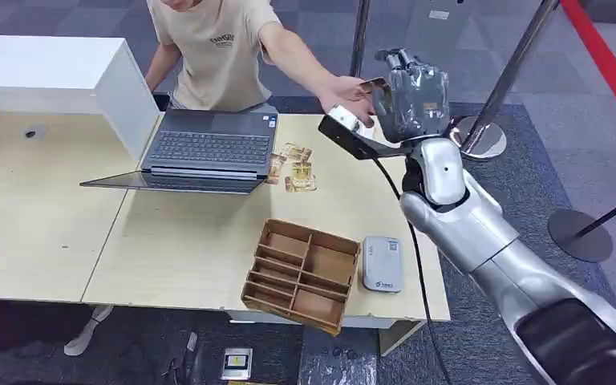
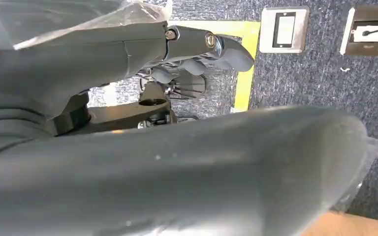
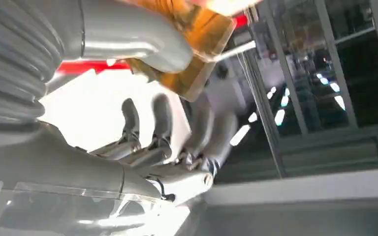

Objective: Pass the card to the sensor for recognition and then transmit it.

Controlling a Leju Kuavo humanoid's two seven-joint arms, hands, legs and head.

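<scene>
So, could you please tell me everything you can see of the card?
The card is thin, flat and tan-gold, looking amber and glossy in the right wrist view. A person's hand holds it raised beyond the table's far edge, the right hand's thumb in front of one face. The right hand is open beside it and does not grip it. Any print on it is too blurred to read.

The person (image 1: 220,48) at twelve o'clock is cut off above the shoulders. The card (image 1: 371,83) is half hidden between the person's hand (image 1: 346,95) and the right hand (image 1: 413,92). The small cards (image 1: 293,167) beside the laptop (image 1: 208,148) are too small to read.
</scene>
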